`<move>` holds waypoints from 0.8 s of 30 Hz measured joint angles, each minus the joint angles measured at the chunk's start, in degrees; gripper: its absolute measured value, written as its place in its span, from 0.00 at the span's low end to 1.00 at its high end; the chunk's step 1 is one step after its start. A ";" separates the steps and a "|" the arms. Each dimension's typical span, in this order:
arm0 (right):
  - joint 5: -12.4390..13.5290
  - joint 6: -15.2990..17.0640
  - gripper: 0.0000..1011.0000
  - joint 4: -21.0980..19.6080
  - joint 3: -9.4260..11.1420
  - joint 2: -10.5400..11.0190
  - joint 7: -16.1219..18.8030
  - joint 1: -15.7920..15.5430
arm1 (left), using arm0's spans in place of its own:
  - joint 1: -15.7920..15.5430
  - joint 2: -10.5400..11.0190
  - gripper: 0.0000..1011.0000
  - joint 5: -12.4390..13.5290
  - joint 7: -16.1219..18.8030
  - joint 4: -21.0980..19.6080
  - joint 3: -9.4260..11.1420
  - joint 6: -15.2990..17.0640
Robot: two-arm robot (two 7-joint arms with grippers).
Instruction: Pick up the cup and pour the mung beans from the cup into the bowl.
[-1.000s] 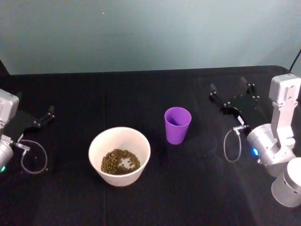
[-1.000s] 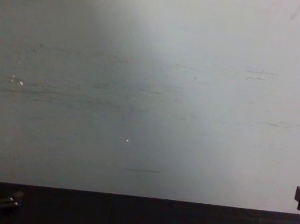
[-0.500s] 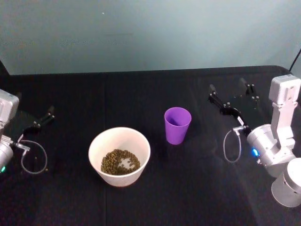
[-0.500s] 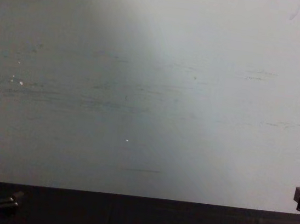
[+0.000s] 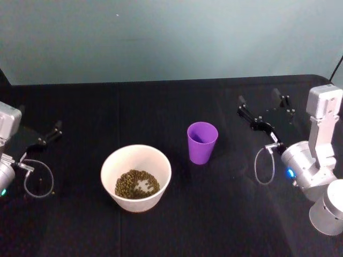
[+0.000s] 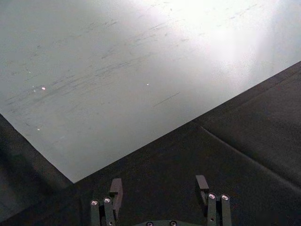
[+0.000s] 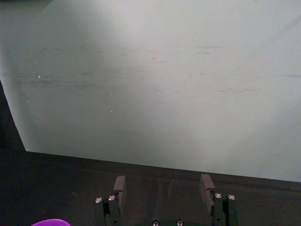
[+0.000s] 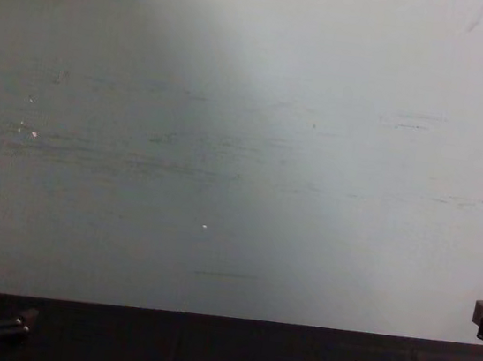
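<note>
Cup (image 5: 202, 142) stands upright on worktop (image 5: 214, 214), long axis vertical, off to left of right gripper (image 5: 261, 104), apart from it. Right jaws spread, empty. Bowl (image 5: 136, 177) lies left of cup. Left gripper (image 5: 37, 127) farther off, jaws spread. Use right arm, you judge.

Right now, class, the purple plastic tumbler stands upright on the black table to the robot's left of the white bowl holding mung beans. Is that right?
Not quite. The purple plastic tumbler stands upright on the black table, but to the robot's right of the white bowl holding mung beans. The head view shows it.
</note>
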 joint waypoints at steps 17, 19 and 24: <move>0.00 0.08 0.99 -0.07 -0.01 0.04 -0.06 0.00 | 0.00 0.00 1.00 0.00 0.00 0.00 0.00 0.00; 0.00 0.08 0.99 -0.07 -0.01 0.04 -0.06 0.00 | 0.00 0.00 1.00 0.00 0.00 0.00 0.00 0.00; 0.00 0.08 0.99 -0.07 -0.01 0.04 -0.06 0.00 | 0.00 0.00 1.00 0.00 0.00 0.00 0.00 0.00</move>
